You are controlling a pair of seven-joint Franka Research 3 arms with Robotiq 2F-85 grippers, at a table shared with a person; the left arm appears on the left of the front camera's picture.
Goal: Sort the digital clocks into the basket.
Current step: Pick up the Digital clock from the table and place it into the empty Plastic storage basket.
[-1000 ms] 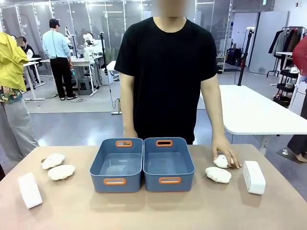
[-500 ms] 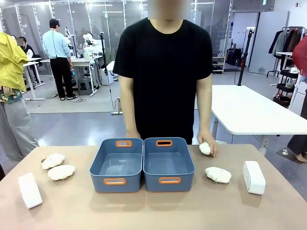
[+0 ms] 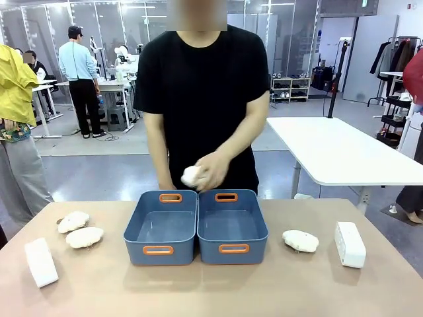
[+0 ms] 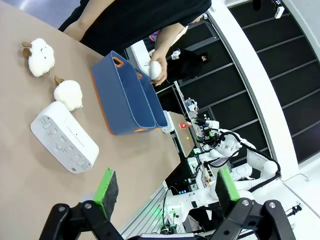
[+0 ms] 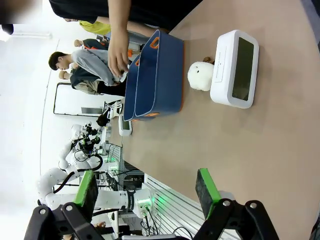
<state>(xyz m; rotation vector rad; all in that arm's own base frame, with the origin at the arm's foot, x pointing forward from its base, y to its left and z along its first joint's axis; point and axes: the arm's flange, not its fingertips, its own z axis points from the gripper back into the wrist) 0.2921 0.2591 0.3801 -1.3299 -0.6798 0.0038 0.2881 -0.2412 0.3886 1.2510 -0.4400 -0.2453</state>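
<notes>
Smooth plastic suggests the digital clock (image 3: 349, 244) at the table's (image 3: 211, 290) 3 o'clock is light, slippery, best pinched across its width; left gripper (image 4: 165, 185) and right gripper (image 5: 146, 189) gape empty.

1. The grey floor (image 3: 106, 168) lies at the middle left.
2. A white table (image 3: 344, 148) stands at the right.
3. Glass walls (image 3: 53, 30) run along the upper left.
4. A clothes rack (image 3: 394, 56) stands at the far upper right.

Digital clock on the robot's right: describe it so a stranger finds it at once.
Start at the right-hand blue-grey basket and go right. Past the fluffy cloud toy lies the digital clock, outermost: a smooth white rounded block, not furry.
</notes>
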